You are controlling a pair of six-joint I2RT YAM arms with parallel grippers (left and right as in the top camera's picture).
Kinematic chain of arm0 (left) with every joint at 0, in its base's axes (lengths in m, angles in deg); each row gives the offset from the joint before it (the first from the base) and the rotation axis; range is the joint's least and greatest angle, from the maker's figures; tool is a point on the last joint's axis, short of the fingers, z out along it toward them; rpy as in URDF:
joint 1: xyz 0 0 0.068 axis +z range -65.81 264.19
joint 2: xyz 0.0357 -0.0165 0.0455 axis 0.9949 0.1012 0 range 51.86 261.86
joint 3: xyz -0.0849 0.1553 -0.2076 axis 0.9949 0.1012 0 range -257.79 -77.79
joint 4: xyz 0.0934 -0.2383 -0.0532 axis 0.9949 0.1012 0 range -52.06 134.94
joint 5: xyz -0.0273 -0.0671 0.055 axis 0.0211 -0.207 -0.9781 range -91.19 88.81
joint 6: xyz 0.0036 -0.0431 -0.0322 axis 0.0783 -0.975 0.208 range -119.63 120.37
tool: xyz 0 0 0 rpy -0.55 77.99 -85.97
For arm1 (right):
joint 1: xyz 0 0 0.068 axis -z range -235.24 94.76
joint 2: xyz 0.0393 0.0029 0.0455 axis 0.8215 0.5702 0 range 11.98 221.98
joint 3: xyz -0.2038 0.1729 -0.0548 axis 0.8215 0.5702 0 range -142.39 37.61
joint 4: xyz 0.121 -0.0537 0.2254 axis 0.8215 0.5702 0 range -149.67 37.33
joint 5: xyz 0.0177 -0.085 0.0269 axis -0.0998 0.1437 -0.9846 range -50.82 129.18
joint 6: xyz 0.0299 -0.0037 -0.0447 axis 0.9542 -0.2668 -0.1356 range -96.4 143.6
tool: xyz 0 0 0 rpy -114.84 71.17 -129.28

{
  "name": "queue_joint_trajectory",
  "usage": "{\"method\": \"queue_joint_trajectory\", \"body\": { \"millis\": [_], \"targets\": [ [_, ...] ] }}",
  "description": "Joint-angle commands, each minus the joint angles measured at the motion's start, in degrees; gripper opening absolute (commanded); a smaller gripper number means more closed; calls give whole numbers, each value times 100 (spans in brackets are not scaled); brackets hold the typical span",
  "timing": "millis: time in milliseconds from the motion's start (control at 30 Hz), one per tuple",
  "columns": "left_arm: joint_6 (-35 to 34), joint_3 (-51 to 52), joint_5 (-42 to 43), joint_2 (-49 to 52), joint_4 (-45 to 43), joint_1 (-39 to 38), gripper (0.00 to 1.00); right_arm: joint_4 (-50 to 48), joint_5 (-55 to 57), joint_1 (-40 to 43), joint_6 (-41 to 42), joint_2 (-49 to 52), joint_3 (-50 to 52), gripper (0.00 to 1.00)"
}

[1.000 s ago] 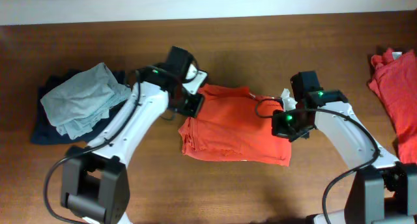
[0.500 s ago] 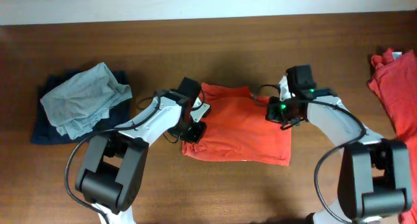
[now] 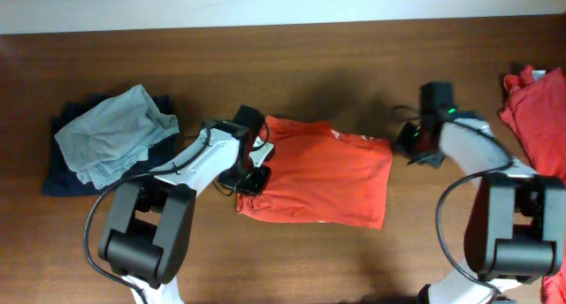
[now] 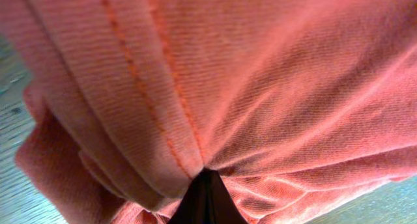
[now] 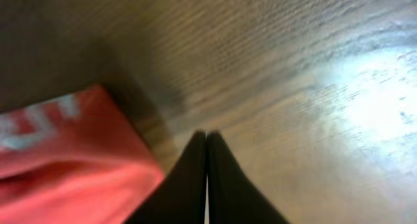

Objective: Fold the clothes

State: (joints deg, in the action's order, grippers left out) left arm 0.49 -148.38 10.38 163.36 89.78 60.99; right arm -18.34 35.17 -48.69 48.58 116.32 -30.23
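Overhead view: I see a folded red-orange T-shirt lying at the middle of the tabletop, white printing showing along its far edge. A grey garment lies on a dark garment near the left edge, and a second red-orange shirt lies at the right edge. My left arm bends inward so that the left hand sits on the T-shirt's left border. My right arm reaches toward the centre, its right hand just off the T-shirt's far right corner.

Left wrist view: only here can I see the grip. The left hand is pinching the T-shirt; stitched hems and folds converge on its dark tips.

Right wrist view: the right hand has its fingers pressed together over bare wood, holding nothing. The T-shirt's printed corner lies just beside it, apart from the tips.
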Motion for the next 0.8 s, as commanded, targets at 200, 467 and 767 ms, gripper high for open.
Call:
{"method": "queue_joint_trajectory", "body": {
  "millis": [200, 467, 767],
  "targets": [
    [-109, -629, 267, -330, 76, 59, 17, 1683, -2251, 348, -1613, 7, -728, 50],
    [-120, -2205, 83, -699, 949, 116, 35, 1572, -2111, 328, -1921, 20, 361, 77],
    [-116, -3491, -614, -778, 1705, 164, 44, -72, -3333, 310, -2177, 20, 1624, 78]
  ]
}}
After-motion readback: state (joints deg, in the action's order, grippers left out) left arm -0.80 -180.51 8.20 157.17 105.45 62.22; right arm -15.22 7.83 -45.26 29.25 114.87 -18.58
